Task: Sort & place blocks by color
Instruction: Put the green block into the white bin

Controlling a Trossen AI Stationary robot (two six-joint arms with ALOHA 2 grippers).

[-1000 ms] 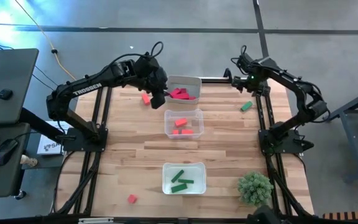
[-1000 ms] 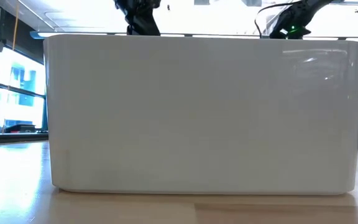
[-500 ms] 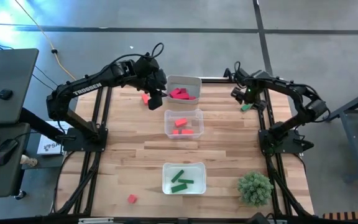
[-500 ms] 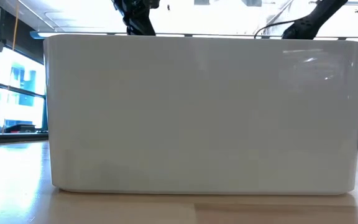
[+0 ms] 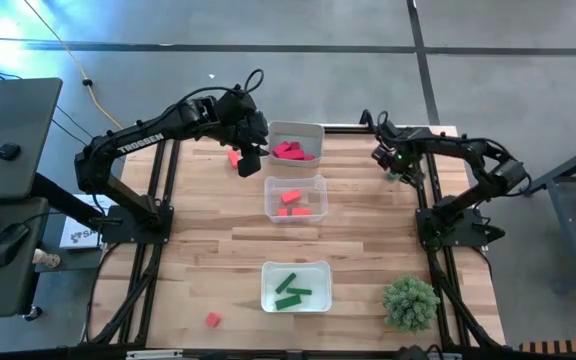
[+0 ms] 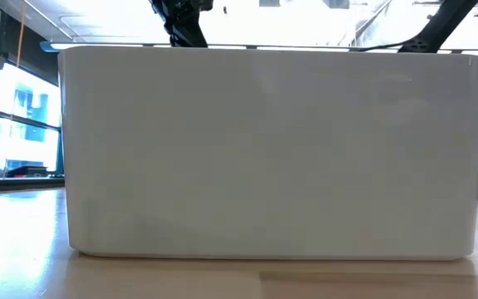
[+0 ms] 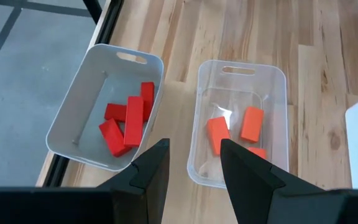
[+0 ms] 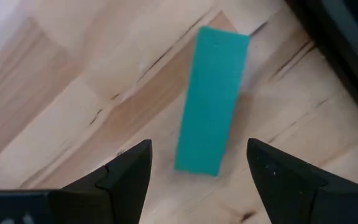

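A green block (image 8: 212, 99) lies flat on the wooden table near its far right corner. My right gripper (image 8: 207, 171) points down over it, open, one finger on each side of the block's end, touching nothing. In the high view my right gripper (image 5: 396, 165) covers that block. My left gripper (image 7: 194, 171) hangs open with nothing between its fingers, above the table by the far tray (image 7: 73, 134) of crimson blocks (image 7: 129, 118). Beside that tray stands a clear tray (image 7: 272, 81) with orange blocks (image 7: 251, 123). A red block (image 5: 235, 158) lies on the table below my left gripper (image 5: 253, 152).
A near tray (image 5: 268, 270) holds green blocks (image 5: 290, 290). Another red block (image 5: 212, 319) lies near the table's front left. A bushy green plant (image 5: 410, 302) stands at the front right. In the low view a tray wall (image 6: 272, 149) fills the picture.
My right gripper has come down toward the green block at the table's far right and has rolled about its own axis on the way. It has stayed open. The block has not moved.
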